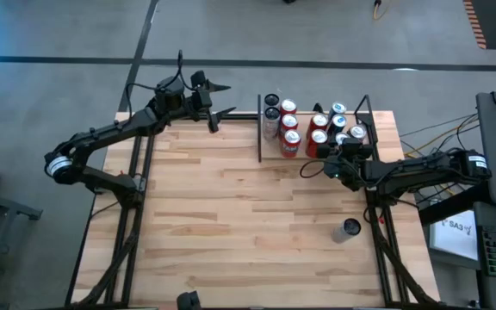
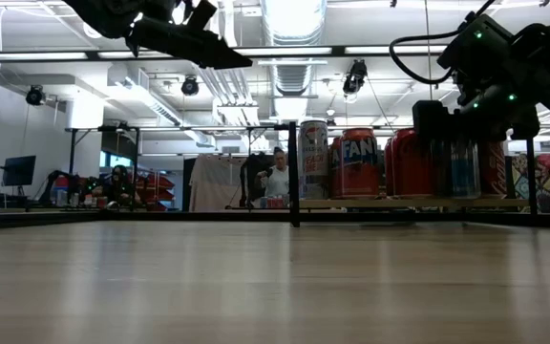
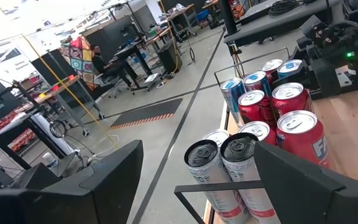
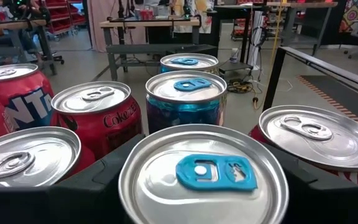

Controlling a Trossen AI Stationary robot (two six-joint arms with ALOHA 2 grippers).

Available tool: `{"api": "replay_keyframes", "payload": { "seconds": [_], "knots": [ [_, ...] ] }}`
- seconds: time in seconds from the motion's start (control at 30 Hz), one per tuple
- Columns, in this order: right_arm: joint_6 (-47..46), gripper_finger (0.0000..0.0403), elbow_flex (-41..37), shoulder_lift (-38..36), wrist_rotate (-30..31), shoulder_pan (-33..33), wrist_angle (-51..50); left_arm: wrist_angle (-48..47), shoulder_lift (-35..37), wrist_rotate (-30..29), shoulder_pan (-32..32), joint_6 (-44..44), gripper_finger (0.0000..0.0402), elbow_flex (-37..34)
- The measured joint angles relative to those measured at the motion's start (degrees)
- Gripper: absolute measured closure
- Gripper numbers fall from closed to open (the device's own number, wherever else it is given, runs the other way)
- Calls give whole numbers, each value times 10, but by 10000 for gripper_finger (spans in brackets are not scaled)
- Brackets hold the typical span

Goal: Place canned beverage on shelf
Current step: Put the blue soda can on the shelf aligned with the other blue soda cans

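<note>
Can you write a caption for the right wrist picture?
Right gripper straddling a blue-tabbed can among other cans on the shelf.

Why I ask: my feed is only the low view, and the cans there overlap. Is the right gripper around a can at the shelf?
Observer: Yes. In its wrist view the right gripper sits around a blue-tabbed can, level with the tops of the other cans on the shelf.
Operator: Any cans still off the shelf?
Observer: One. From above, a lone can stands on the table near its right edge, in front of the right arm.
Operator: And the left arm?
Observer: The left gripper waits open over the table's far edge, beside the shelf and holding nothing.
</note>
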State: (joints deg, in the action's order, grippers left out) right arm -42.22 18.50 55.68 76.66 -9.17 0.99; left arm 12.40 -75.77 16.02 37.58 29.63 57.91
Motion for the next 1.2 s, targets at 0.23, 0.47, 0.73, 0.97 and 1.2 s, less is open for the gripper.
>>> {"api": "replay_keyframes", "payload": {
  "seconds": [0.23,0.47,0.73,0.97,1.2],
  "knots": [
    [0,166,0,0,0,0,3,0,0,0,0,0,109,0],
    [3,165,0,0,0,-3,8,0,0,0,0,0,109,0],
    [23,160,0,-5,-1,-3,14,0,0,0,0,0,109,0],
    [32,158,0,-22,-2,-2,14,-1,0,0,0,0,109,0],
    [76,158,19,-28,-2,-2,10,-1,0,0,0,0,109,0]
  ]
}}
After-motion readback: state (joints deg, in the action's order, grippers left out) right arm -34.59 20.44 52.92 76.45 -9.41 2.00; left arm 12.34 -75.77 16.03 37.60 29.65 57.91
